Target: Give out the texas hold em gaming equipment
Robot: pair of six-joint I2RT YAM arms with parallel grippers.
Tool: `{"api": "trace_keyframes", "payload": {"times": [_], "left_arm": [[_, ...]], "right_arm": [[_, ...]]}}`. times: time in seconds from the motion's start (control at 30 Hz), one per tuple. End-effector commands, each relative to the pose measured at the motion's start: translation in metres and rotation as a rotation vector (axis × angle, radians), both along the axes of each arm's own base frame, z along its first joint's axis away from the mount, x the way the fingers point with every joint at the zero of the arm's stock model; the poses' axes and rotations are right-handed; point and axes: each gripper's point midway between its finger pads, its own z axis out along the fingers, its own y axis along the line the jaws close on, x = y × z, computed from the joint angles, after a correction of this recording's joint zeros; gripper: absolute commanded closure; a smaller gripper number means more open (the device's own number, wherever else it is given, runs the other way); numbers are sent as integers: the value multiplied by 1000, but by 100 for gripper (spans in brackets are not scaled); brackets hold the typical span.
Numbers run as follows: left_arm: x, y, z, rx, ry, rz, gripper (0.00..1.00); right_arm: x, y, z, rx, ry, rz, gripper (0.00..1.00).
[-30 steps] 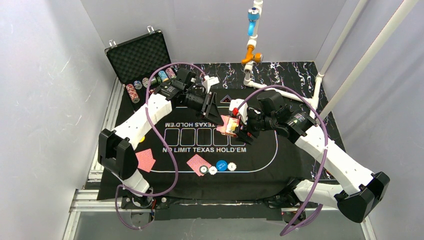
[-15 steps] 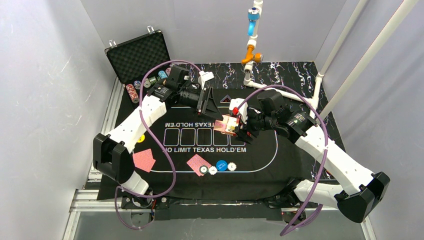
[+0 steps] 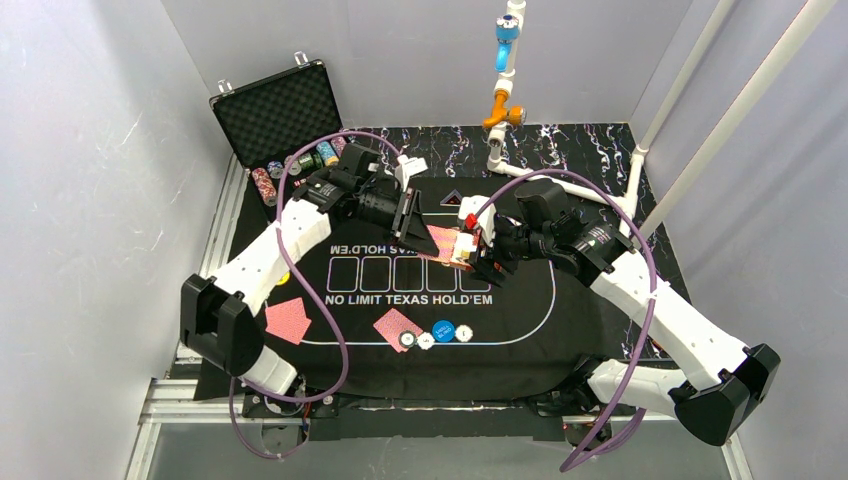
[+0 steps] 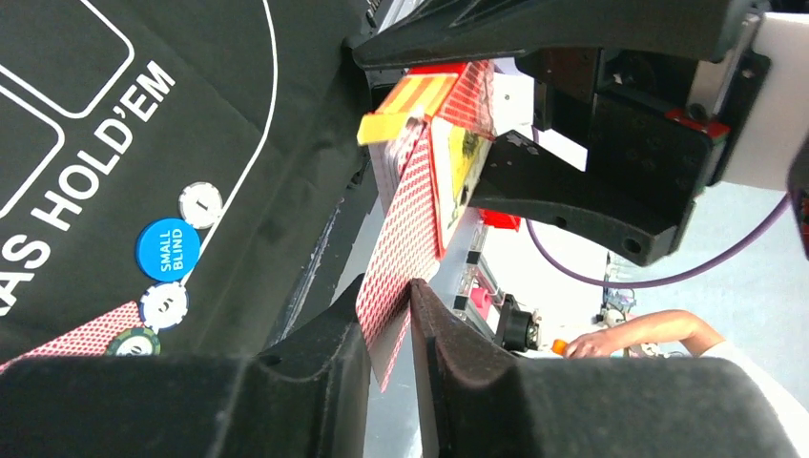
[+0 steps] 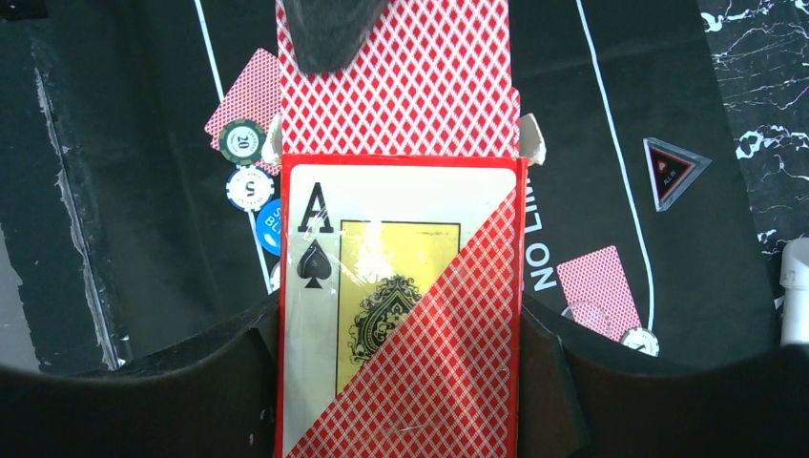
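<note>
Red diamond-patterned backs are seen on the deck (image 5: 401, 315), which is clamped at both long sides by the right jaws above the middle of the black mat (image 3: 520, 310). An ace of spades is shown on its front under a clear wrap. One playing card (image 4: 405, 229) is stuck out of the open end of the deck. Its free end is pinched by the left jaws, closed, with the fingers (image 4: 324, 334) pressed on both faces of it. In the top view both jaws are met nose to nose just beyond the row of printed card boxes.

Near the left border of the mat two overlapping cards are laid face down. Another card (image 3: 397, 328) is laid face down at the near white line, and a green chip (image 5: 240, 141) marked 20 is touching it. Next in the row are placed a white chip (image 5: 250, 188) marked 5, a blue button (image 4: 167, 250) printed SMALL BLIND and a white button (image 4: 200, 203). Striped chip stacks (image 3: 265, 185) are stood at the far left of the tabletop, just beside the foam-lined case (image 3: 275, 110).
</note>
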Motion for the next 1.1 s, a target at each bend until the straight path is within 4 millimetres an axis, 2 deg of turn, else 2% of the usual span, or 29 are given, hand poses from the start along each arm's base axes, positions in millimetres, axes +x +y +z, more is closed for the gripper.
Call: {"api": "trace_keyframes", "payload": {"times": [0.0,0.17,0.27,0.47,0.57,0.67,0.77,0.8,0.9,1.07], "left_arm": [[-10,19,16,-16,-36,26,85],[2,33,21,-38,-21,82,92],[9,43,28,-69,-19,112,100],[25,72,43,-142,-1,183,100],[35,87,44,-140,-10,225,100],[57,99,28,-64,-18,312,100],[82,102,-3,61,-34,376,100],[93,100,-16,99,-24,387,100],[113,83,-39,160,-19,375,100],[136,33,-62,181,2,354,100]], "right_arm": [[4,9,41,102,-94,14,99],[4,9,40,99,-90,14,99],[4,8,40,96,-92,10,99],[8,7,39,91,-97,-5,99],[9,7,39,92,-96,-13,99],[13,6,41,95,-99,-31,99],[21,3,45,96,-108,-55,99],[25,1,47,100,-116,-66,99],[34,-7,50,99,-119,-104,99],[41,-22,53,86,-109,-155,99]]}}
